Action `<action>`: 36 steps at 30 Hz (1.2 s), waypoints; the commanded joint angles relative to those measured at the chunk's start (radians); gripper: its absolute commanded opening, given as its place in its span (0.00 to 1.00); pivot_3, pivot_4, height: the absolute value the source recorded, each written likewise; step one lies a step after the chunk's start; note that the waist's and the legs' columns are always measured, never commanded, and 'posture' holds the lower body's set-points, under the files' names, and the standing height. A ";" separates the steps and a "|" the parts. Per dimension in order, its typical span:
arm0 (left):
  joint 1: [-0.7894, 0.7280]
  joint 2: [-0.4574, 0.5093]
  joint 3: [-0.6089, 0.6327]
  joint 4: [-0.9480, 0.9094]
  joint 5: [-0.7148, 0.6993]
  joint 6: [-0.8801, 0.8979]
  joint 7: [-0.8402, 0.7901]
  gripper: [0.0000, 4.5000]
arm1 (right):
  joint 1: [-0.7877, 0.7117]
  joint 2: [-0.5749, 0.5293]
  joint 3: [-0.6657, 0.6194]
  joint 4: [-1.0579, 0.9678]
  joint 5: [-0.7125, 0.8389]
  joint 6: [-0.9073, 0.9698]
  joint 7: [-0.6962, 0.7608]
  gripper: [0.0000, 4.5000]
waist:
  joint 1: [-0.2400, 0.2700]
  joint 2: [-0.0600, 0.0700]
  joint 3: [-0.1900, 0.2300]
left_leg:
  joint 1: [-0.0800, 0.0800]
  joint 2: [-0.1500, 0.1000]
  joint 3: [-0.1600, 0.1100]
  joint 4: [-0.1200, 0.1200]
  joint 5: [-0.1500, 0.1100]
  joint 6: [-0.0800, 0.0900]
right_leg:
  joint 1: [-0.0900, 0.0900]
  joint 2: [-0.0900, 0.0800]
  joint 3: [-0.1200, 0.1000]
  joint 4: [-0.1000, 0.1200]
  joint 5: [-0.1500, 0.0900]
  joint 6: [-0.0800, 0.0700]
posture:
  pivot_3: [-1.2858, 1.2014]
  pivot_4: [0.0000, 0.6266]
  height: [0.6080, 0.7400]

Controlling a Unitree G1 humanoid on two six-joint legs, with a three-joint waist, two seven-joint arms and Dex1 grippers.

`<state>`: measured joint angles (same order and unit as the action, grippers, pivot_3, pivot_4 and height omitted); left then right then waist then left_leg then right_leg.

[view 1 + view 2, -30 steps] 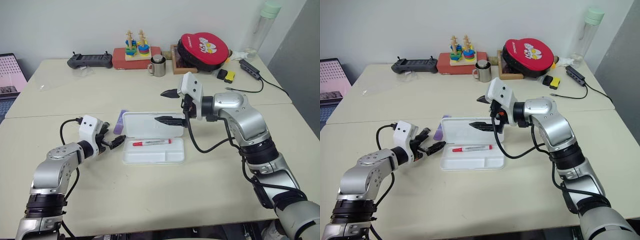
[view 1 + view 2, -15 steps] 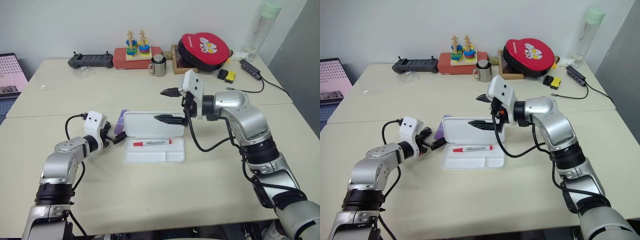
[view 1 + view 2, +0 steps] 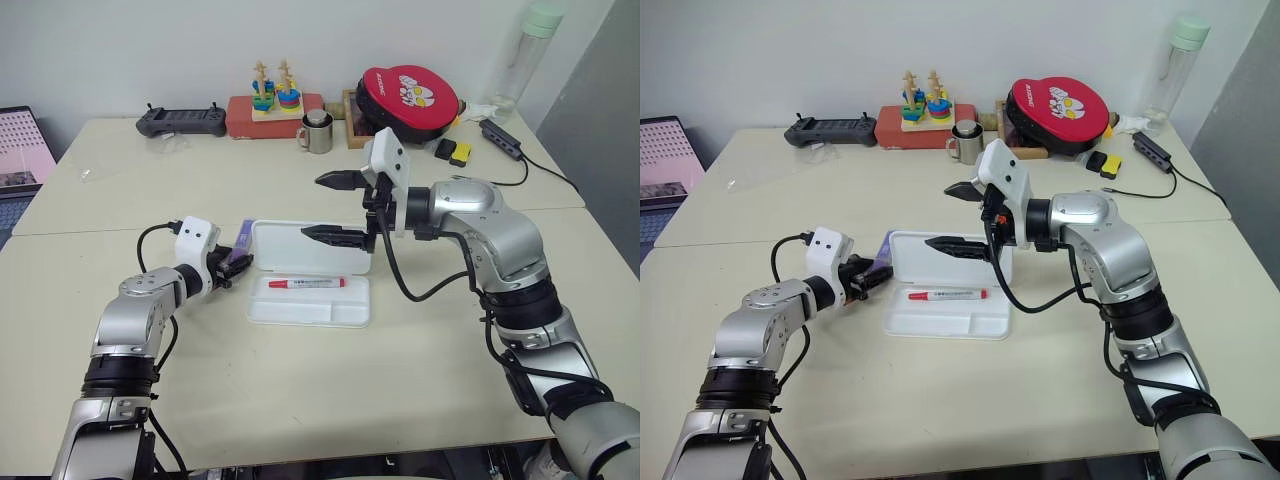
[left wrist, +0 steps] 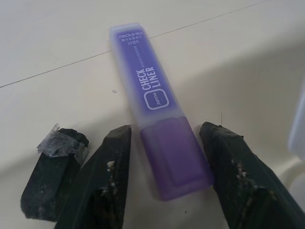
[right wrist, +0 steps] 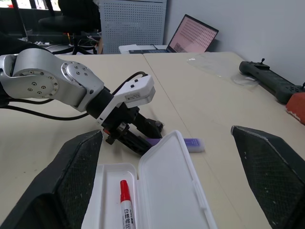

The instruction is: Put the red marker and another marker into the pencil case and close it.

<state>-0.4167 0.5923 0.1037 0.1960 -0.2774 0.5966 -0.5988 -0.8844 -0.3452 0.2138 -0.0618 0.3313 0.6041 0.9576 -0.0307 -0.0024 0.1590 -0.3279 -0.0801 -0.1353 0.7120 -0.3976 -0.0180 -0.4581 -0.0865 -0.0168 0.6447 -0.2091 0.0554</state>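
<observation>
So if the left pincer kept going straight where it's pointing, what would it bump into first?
Probably the purple highlighter. The left pincer already has a finger on each side of its cap end, with small gaps showing, so going on would slide it further along the highlighter lying on the table, beside the pencil case.

We saw that both arms wore rounded silver-grey shells with small screws and black joint bands, each wrist carried a white boxy camera housing fed by a looping black cable, and the left gripper [image 3: 236, 268] and right gripper [image 3: 338, 208] ended in scuffed black jaws.
</observation>
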 commanded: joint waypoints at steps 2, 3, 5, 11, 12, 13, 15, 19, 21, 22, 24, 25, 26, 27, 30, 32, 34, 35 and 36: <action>0.012 -0.001 0.014 0.005 0.009 0.007 0.014 0.29 | -0.033 -0.007 -0.028 -0.031 0.016 -0.010 -0.008 1.00 | 0.000 0.000 0.000 | 0.000 0.000 0.000 0.000 0.000 0.000 | 0.000 0.000 0.000 0.000 0.000 0.000 | 0.52 0.24 1.00; 0.013 0.000 0.019 0.011 0.011 0.006 0.019 0.27 | -0.034 -0.007 -0.029 -0.030 0.018 -0.011 -0.008 1.00 | 0.000 0.000 0.000 | 0.000 0.000 0.000 0.000 0.000 0.000 | 0.000 0.000 0.000 0.000 0.000 0.000 | 0.52 0.24 1.00; 0.015 0.000 0.026 0.017 0.013 0.004 0.026 0.27 | -0.034 -0.008 -0.030 -0.029 0.020 -0.011 -0.007 1.00 | -0.001 0.000 0.000 | 0.000 0.000 0.000 0.000 0.000 0.000 | 0.000 0.000 0.000 0.000 0.000 0.000 | 0.52 0.24 1.00; -0.018 -0.001 0.080 0.037 0.016 -0.042 0.086 0.27 | -0.036 -0.012 -0.049 -0.030 0.050 -0.002 0.010 1.00 | -0.002 0.000 0.000 | 0.000 0.000 0.000 0.000 0.000 0.000 | 0.000 0.000 0.000 0.000 0.000 0.000 | 0.52 0.24 1.00; -0.032 -0.001 0.112 0.028 0.001 -0.067 0.096 0.27 | -0.037 -0.013 -0.054 -0.032 0.059 0.001 0.013 1.00 | -0.002 0.000 0.000 | 0.000 0.000 0.000 0.000 0.000 0.000 | 0.000 0.000 0.000 0.000 0.000 0.000 | 0.52 0.24 1.00; -0.046 0.000 0.148 0.014 -0.022 -0.085 0.103 0.27 | -0.039 -0.014 -0.059 -0.035 0.069 0.006 0.017 1.00 | -0.002 0.000 0.000 | 0.000 0.000 0.000 0.000 0.000 0.000 | 0.000 0.000 0.000 0.000 0.000 0.000 | 0.52 0.24 1.00; -0.073 0.009 0.220 -0.021 -0.071 -0.117 0.106 0.27 | -0.040 -0.019 -0.074 -0.046 0.093 0.013 0.024 1.00 | -0.002 -0.001 0.001 | -0.001 0.001 0.000 0.000 0.000 0.000 | -0.001 0.000 0.000 0.000 0.000 0.000 | 0.52 0.24 1.00; -0.077 0.053 0.288 -0.152 -0.226 -0.096 -0.060 0.27 | -0.037 -0.046 -0.114 -0.073 0.160 0.056 0.048 1.00 | -0.001 -0.002 0.001 | -0.002 0.000 0.000 0.001 0.000 0.000 | -0.002 0.000 0.000 0.000 0.000 0.000 | 0.52 0.24 1.00; -0.047 0.104 0.268 -0.237 -0.297 -0.085 -0.215 0.27 | -0.030 -0.062 -0.132 -0.087 0.187 0.066 0.054 1.00 | -0.002 -0.002 0.001 | -0.002 0.000 0.000 0.000 0.000 0.000 | -0.001 -0.001 0.000 -0.001 0.000 0.000 | 0.52 0.24 1.00; -0.032 0.127 0.254 -0.266 -0.320 -0.073 -0.270 0.27 | -0.024 -0.068 -0.137 -0.094 0.193 0.066 0.054 1.00 | -0.002 -0.001 0.001 | -0.002 0.000 0.000 0.000 0.000 0.000 | -0.001 -0.001 0.000 -0.001 0.000 0.000 | 0.52 0.24 1.00; -0.002 0.193 0.195 -0.316 -0.339 -0.051 -0.393 0.27 | -0.001 -0.096 -0.142 -0.121 0.210 0.084 0.061 1.00 | -0.003 -0.001 0.001 | -0.002 0.000 0.000 -0.001 0.000 0.000 | -0.001 -0.001 0.001 -0.001 0.000 0.000 | 0.52 0.24 1.00; 0.007 0.218 0.167 -0.329 -0.332 -0.055 -0.433 0.27 | 0.013 -0.113 -0.140 -0.138 0.218 0.097 0.067 1.00 | -0.002 -0.001 0.001 | -0.001 0.000 0.000 -0.001 0.000 0.000 | -0.001 -0.001 0.001 -0.001 0.000 0.000 | 0.52 0.24 1.00; 0.016 0.243 0.135 -0.339 -0.319 -0.067 -0.476 0.27 | 0.029 -0.132 -0.134 -0.155 0.224 0.109 0.077 1.00 | -0.002 -0.001 0.001 | -0.002 0.000 0.000 -0.001 0.000 0.000 | -0.001 -0.001 0.001 -0.001 0.000 0.000 | 0.52 0.24 1.00; 0.028 0.274 0.093 -0.354 -0.311 -0.070 -0.534 0.27 | 0.050 -0.152 -0.128 -0.175 0.229 0.119 0.083 1.00 | -0.001 -0.001 0.001 | -0.001 0.001 -0.001 -0.001 0.000 0.000 | 0.000 -0.001 0.001 -0.001 0.000 0.000 | 0.52 0.24 1.00; 0.058 0.347 -0.058 -0.352 -0.182 -0.198 -0.672 0.27 | 0.088 -0.181 -0.120 -0.218 0.239 0.143 0.075 1.00 | 0.000 -0.001 0.001 | -0.001 0.001 0.000 -0.001 0.000 0.000 | 0.000 0.000 0.001 -0.001 0.000 0.000 | 0.52 0.24 1.00; 0.052 0.360 -0.118 -0.307 -0.122 -0.286 -0.733 0.27 | 0.101 -0.184 -0.117 -0.237 0.240 0.153 0.062 1.00 | 0.000 0.000 0.001 | -0.001 0.000 0.001 -0.001 0.000 0.000 | 0.000 0.000 0.001 -0.002 0.000 0.000 | 0.52 0.24 1.00; 0.023 0.352 -0.157 -0.258 -0.096 -0.345 -0.781 0.27 | 0.114 -0.185 -0.112 -0.257 0.239 0.162 0.052 1.00 | 0.000 0.000 0.001 | -0.001 0.001 0.001 -0.001 0.000 0.000 | 0.000 0.000 0.001 -0.001 0.000 0.000 | 0.52 0.24 1.00; 0.008 0.349 -0.175 -0.238 -0.079 -0.373 -0.800 0.27 | 0.121 -0.187 -0.108 -0.268 0.239 0.168 0.048 1.00 | 0.000 0.000 0.001 | -0.001 0.001 0.001 -0.001 0.000 0.000 | -0.001 0.000 0.001 -0.001 0.000 0.000 | 0.52 0.24 1.00; -0.011 0.347 -0.194 -0.220 -0.069 -0.392 -0.826 0.27 | 0.132 -0.192 -0.103 -0.282 0.239 0.176 0.044 1.00 | 0.000 0.000 0.001 | -0.001 0.001 0.001 -0.001 0.000 0.000 | -0.001 0.000 0.001 -0.001 0.000 0.000 | 0.52 0.24 1.00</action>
<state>-0.3816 0.9348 -0.0766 -0.0464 -0.3758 0.2719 -1.3705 -0.7618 -0.5288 0.1045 -0.2852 0.5516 0.7718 1.0159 -0.0308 -0.0025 0.1604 -0.3295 -0.0790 -0.1344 0.7111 -0.3976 -0.0179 -0.4590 -0.0863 -0.0164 0.6434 -0.2091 0.0553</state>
